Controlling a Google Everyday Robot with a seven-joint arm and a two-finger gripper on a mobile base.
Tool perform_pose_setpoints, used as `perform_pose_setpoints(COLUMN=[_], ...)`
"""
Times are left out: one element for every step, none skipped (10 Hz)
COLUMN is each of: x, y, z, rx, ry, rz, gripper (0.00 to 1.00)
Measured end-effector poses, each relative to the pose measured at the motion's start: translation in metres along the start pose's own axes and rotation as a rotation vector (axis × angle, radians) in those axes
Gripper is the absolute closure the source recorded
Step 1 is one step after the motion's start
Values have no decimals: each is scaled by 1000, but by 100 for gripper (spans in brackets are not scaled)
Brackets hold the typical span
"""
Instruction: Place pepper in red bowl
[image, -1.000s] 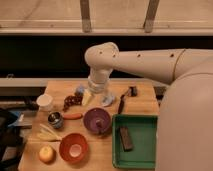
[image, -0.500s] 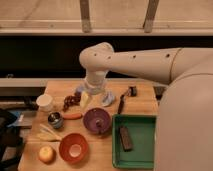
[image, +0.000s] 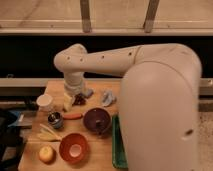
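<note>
Camera view: the arm has swung left over the last second, and its gripper (image: 74, 95) now hangs well above the back left of the bench (image: 102, 150), just behind the pepper (image: 72, 116). The gripper is open. It looks like an approach, with no grasp made yet. The pepper lies flat between a small dark can (image: 55, 119) and the purple bowl (image: 96, 120). Its long axis runs left to right; which end tapers is unclear. The red bowl (image: 74, 147) sits just in front.
</note>
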Motion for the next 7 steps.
perform_pose_setpoints(x=[-13,-19,-22,-22,-21,-21,-22], y=[8,15,22,21,21,21,22], z=[19,35,48,51,51,51,52], rx=[-7,-21,-41,-42,-43,-43,-44], ry=[2,1,-7,-9,-8,-9,-8], rz=[-56,-90,-114,-114,-113,-113,-115], gripper=[22,22,22,22,22,22,22])
